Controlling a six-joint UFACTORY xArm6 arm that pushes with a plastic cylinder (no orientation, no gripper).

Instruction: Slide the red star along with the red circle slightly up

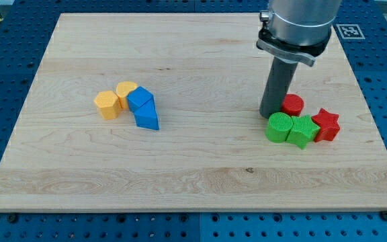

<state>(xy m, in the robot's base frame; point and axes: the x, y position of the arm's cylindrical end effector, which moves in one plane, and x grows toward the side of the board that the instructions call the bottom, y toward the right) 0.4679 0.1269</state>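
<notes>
The red star (326, 124) lies at the view's right on the wooden board (193, 168). The red circle (293, 104) lies just up and to the left of it, with a small gap between them. My tip (270, 114) stands on the board right beside the red circle's left side, touching or nearly touching it, and just above the green circle (279, 128). A green star sits between the green circle and the red star, touching both.
At the view's left centre a cluster holds two yellow blocks (107, 104) (125, 92) and two blue blocks (140, 99) (147, 117). The board's right edge (375, 121) runs close to the red star. A blue pegboard surrounds the board.
</notes>
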